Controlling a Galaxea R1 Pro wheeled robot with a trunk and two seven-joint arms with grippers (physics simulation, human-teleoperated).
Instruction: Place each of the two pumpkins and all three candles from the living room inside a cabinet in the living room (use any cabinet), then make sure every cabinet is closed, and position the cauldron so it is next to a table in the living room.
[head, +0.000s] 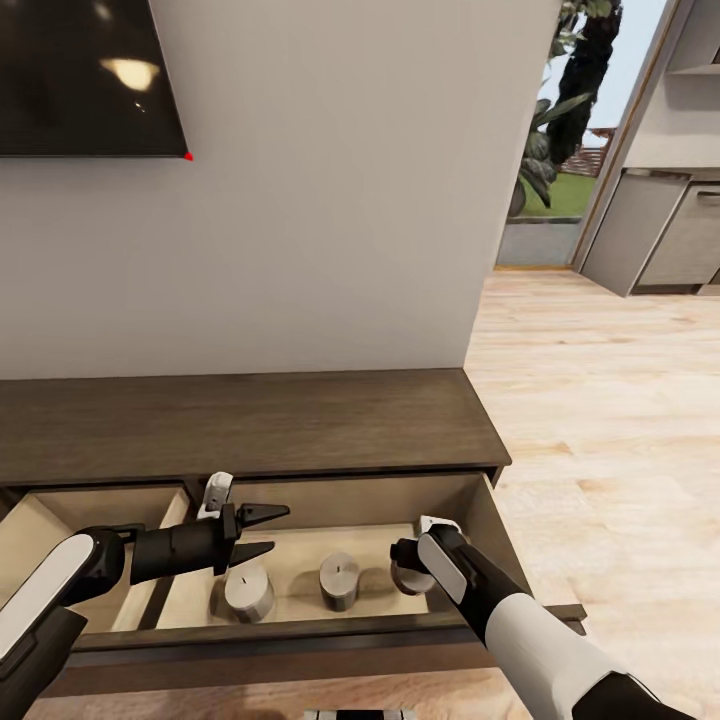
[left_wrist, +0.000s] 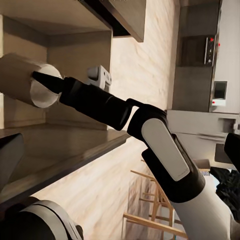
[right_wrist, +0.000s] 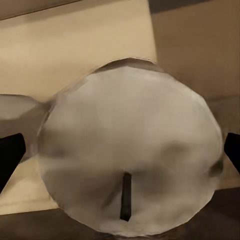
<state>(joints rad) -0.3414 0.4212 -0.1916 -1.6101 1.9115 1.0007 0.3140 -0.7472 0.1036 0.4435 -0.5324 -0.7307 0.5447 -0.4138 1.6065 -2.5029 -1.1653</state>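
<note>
Your three candles sit in the open drawer (head: 300, 505) of the cabinet (head: 250, 420), in a row along its front edge: the left candle (head: 248, 590) below your left gripper (head: 268, 530), the middle candle (head: 340, 582) standing free, and the right candle (head: 408, 576) near the drawer's right wall, where your right gripper (head: 408, 556) reaches down over it. Your left gripper is released, its jaws parted and holding nothing, hovering above the drawer. The right gripper straddles the right candle, but you cannot tell whether it is still clamped or already let go. Judge these candles as light, stiff and smooth-sided, stubby enough to stand steady but apt to slide or tip if nudged; take one across the curved side walls at mid-height, never by the wick. The right wrist view gives you what the head view hides: the candle's top face (right_wrist: 130, 155) with its dark wick, centred between the dark fingertips (right_wrist: 9, 156) at either side. The left wrist view shows the right arm (left_wrist: 165, 150) coming in from the side and a fingertip laid against the candle's rim (left_wrist: 42, 90).
</note>
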